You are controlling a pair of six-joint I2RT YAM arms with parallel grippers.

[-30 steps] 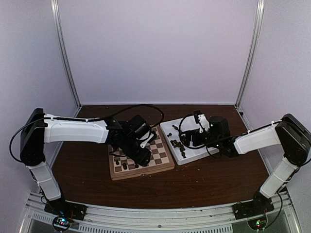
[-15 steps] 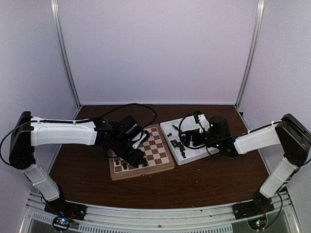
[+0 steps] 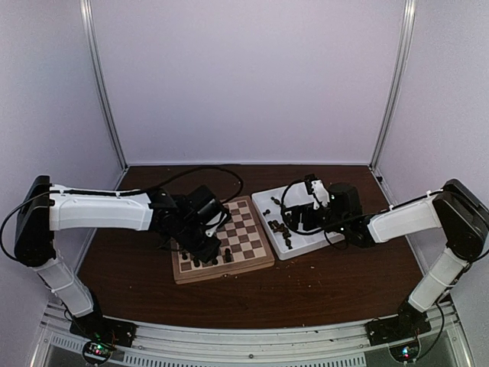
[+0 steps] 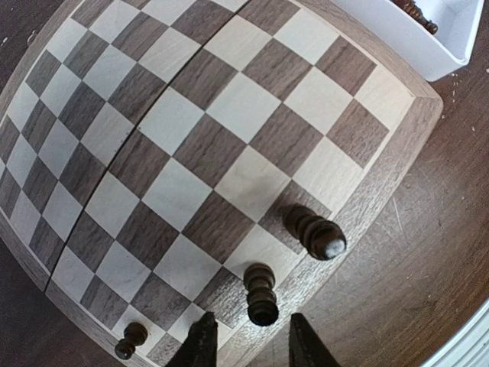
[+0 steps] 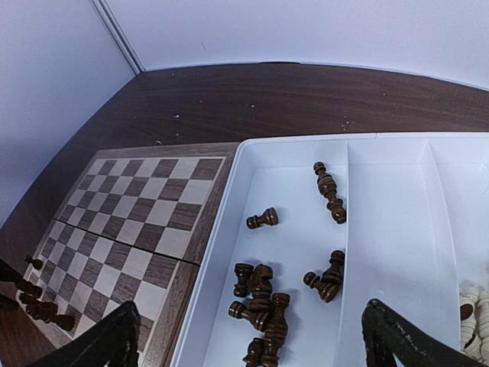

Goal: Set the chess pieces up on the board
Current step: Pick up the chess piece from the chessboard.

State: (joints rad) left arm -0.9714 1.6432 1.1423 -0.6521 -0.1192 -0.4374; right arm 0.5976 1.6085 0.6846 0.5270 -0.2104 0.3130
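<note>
The top view looks down from behind over the whole table. The left wrist view sits close above the board; the right wrist view faces the tray, sharing the board

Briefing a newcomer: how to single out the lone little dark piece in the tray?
Find the white compartmented tray beside the checkered wooden chessboard; look in its board-side compartment. The small dark brown wooden piece lies sideways, alone, clear of the piled pieces.
</note>
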